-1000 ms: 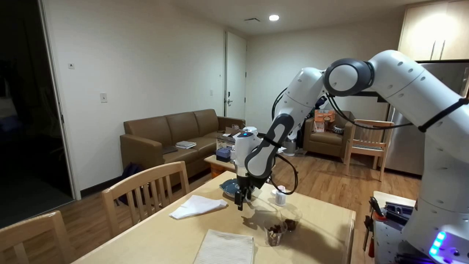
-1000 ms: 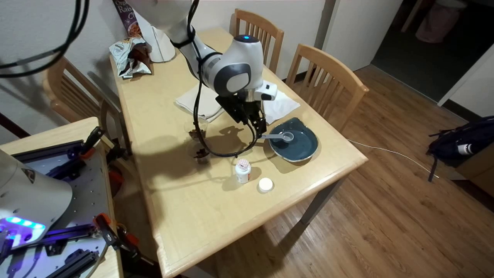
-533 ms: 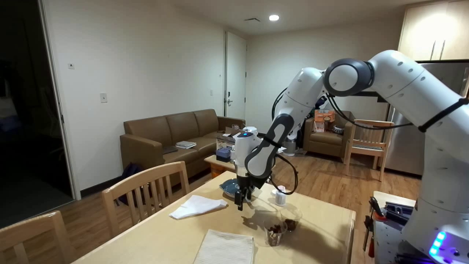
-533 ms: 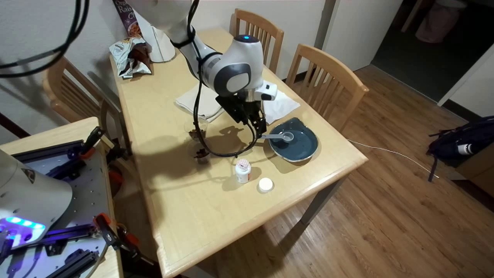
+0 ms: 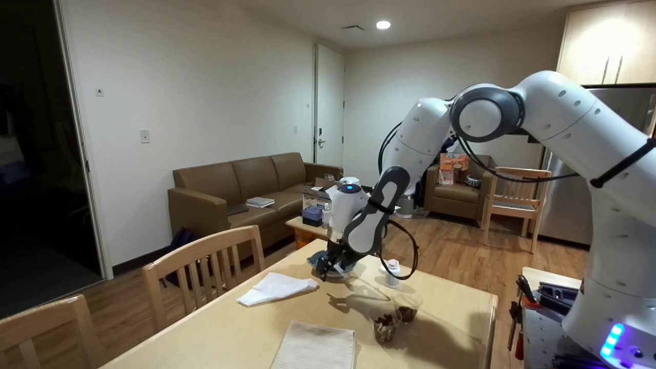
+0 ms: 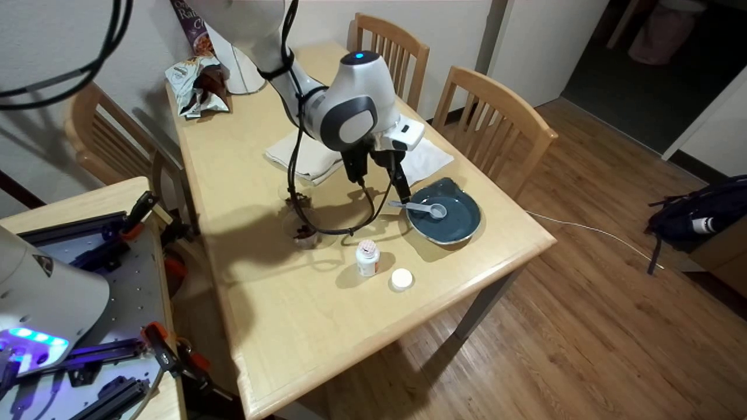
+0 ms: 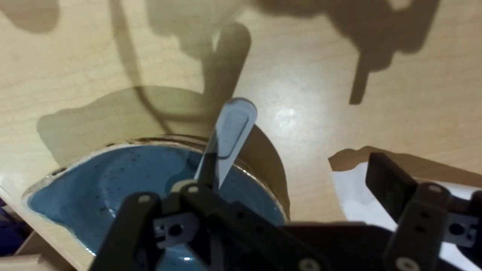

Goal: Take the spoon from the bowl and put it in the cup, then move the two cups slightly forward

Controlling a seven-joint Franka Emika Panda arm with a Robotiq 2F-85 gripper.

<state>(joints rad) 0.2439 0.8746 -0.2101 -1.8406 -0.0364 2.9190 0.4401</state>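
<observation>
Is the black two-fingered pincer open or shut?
Open: in the wrist view, the pincer has its fingers wide apart, pale wood-grained tabletop showing between them.

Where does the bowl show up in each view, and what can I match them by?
In an exterior view: the bowl, below centre, partly hidden.
In an exterior view: the bowl, right of centre, about mid-height.
In the wrist view: the bowl, lower left, partly behind the gripper.
Shared landmark: the white napkin, in all three.
</observation>
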